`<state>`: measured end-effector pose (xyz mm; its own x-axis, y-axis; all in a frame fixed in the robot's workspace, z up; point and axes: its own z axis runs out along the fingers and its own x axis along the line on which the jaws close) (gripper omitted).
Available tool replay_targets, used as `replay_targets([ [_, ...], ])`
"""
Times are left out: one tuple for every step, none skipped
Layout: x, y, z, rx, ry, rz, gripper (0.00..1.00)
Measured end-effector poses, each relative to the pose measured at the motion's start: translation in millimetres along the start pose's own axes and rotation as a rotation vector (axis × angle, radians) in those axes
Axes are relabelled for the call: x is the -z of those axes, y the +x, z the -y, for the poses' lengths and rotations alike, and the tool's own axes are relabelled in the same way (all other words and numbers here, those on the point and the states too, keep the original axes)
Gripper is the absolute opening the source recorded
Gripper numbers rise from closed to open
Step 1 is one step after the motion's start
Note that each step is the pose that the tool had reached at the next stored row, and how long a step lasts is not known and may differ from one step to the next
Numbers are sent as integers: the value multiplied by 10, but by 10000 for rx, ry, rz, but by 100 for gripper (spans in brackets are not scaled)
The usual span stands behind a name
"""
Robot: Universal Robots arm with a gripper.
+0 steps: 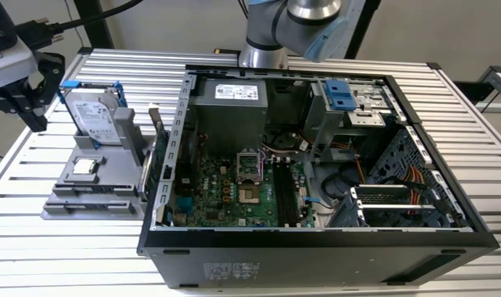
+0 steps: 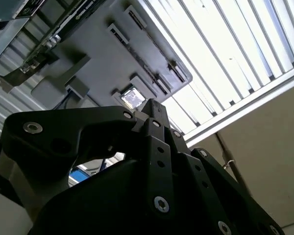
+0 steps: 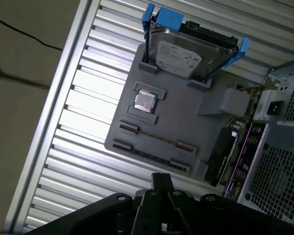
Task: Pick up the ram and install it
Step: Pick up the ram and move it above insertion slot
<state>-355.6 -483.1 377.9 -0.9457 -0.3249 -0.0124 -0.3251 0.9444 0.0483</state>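
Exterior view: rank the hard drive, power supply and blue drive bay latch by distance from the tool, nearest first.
1. hard drive: upright on the grey fixture, just to the exterior view's right of the tool.
2. power supply: inside the case, in its back corner toward the view's left.
3. blue drive bay latch: at the back of the case, toward the view's right.

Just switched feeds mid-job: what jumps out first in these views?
The open computer case sits mid-table in the exterior view, motherboard exposed. On that view's left, a grey fixture holds an upright blue-framed hard drive and a CPU chip, the gripper hanging further left.
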Motion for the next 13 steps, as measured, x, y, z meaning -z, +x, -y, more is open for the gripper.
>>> replay_targets([
  [0, 0, 0, 79, -1, -4, 0],
  [0, 0, 0, 156, -2, -7, 0],
  [0, 0, 0, 237, -3, -11, 0],
  [0, 0, 0, 320, -4, -16, 0],
  [0, 0, 0, 398, -5, -19, 0],
  [0, 0, 0, 481, -6, -23, 0],
  [0, 0, 0, 559, -7, -27, 0],
  [0, 0, 0, 636, -8, -31, 0],
  [0, 0, 0, 709, -9, -34, 0],
  [0, 0, 0, 785, -10, -38, 0],
  [0, 0, 0, 866, -11, -42, 0],
  [0, 0, 0, 941, -12, -46, 0],
  [0, 0, 0, 1005, -13, -49, 0],
])
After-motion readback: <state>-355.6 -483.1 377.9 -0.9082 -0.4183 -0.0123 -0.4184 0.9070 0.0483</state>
